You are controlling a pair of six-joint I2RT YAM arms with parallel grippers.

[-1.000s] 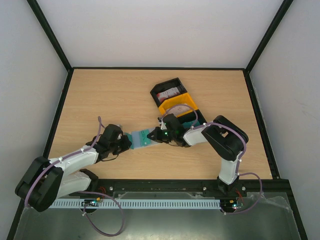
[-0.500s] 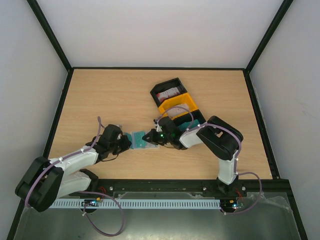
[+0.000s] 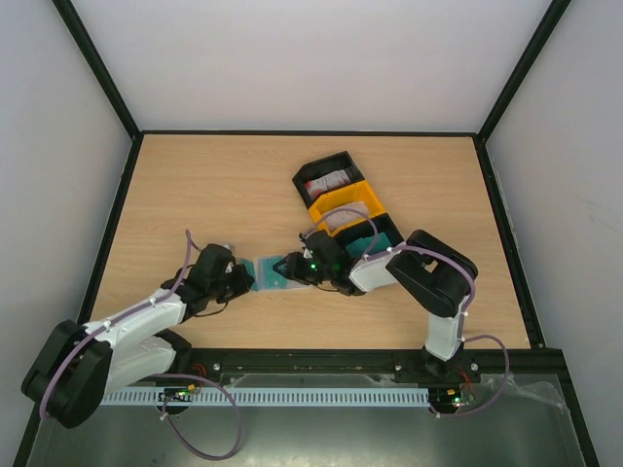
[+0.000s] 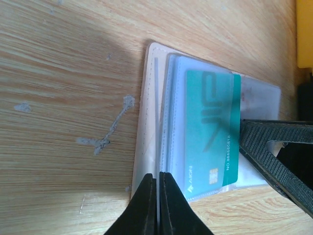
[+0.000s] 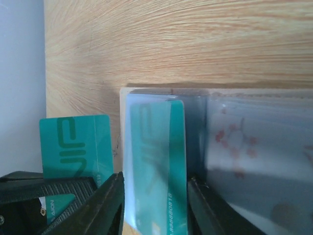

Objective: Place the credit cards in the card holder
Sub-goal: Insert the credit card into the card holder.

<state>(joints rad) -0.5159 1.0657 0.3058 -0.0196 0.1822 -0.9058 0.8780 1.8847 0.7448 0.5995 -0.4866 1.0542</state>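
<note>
We count one card holder (image 4: 146,122) with one teal card (image 4: 208,127) inside its clear sleeve, one black-and-yellow tray (image 3: 343,201) divided into three compartments, and two arms, the left arm (image 3: 136,316) and the right arm (image 3: 428,277). In the tray we register one red-and-white card (image 3: 329,180) in the uppermost compartment and a teal patch (image 3: 363,239) in the lowest, whose card count we cannot determine. At the left of the right wrist view a second teal card face (image 5: 76,144) appears; we cannot tell whether it is a separate card.
</note>
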